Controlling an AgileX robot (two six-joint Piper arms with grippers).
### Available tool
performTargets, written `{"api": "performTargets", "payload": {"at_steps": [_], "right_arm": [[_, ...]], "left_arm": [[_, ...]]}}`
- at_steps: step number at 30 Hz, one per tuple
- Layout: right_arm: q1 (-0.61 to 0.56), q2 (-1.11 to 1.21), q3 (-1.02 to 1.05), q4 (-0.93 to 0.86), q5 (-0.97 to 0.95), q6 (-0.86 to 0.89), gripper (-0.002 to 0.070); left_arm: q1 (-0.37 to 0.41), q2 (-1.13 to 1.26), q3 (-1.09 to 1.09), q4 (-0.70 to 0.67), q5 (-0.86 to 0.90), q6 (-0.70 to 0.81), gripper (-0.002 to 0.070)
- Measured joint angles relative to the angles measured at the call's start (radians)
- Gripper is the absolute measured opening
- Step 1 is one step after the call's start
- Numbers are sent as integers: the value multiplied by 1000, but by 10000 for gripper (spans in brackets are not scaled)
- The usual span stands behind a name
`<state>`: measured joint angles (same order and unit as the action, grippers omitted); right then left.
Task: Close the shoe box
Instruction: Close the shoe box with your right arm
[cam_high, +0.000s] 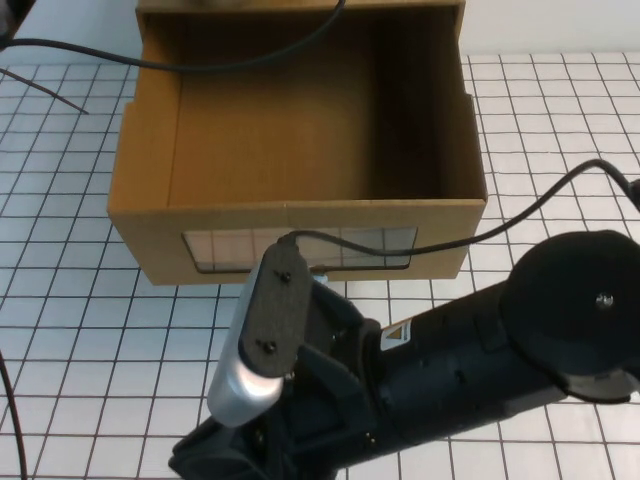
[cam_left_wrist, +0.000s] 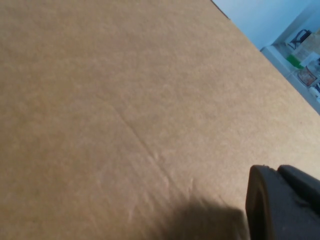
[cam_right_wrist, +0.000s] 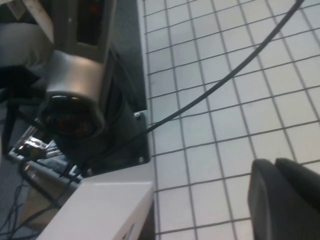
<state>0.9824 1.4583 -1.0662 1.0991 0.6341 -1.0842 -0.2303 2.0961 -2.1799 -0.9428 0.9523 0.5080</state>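
Note:
The shoe box (cam_high: 300, 215) is a brown cardboard drawer, pulled open and empty, at the back of the table. Its clear window (cam_high: 230, 247) faces me. The white tab below the window is mostly hidden behind my right arm's wrist camera (cam_high: 262, 335). My right arm (cam_high: 450, 350) lies across the foreground in front of the box. My right gripper (cam_right_wrist: 275, 167) shows in the right wrist view over the gridded table, near the robot's base, apart from the box, fingers together and empty. My left gripper (cam_left_wrist: 276, 172) is shut and empty, close against a plain cardboard face (cam_left_wrist: 125, 110). It does not show in the high view.
The table is a white mat with a grid (cam_high: 60, 330). Black cables (cam_high: 520, 215) run over the box and across the mat on the right. The right wrist view shows the robot's base and a grey camera (cam_right_wrist: 75, 95) at the table's edge.

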Motion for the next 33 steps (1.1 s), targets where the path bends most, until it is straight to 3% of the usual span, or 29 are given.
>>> {"api": "performTargets", "payload": {"at_steps": [5,15,33], "right_arm": [[0,15,1,0,-93,-24,-13],[-11,233,-62,40,-230,-446,-13],[-324,564,-523,93,-79,-506,-13]], "left_arm": [[0,1,0,0,4,-4,-6],[0,1,0,-2,10,-4,-6],[0,2,-5,-7,20,-4,-6]]}}
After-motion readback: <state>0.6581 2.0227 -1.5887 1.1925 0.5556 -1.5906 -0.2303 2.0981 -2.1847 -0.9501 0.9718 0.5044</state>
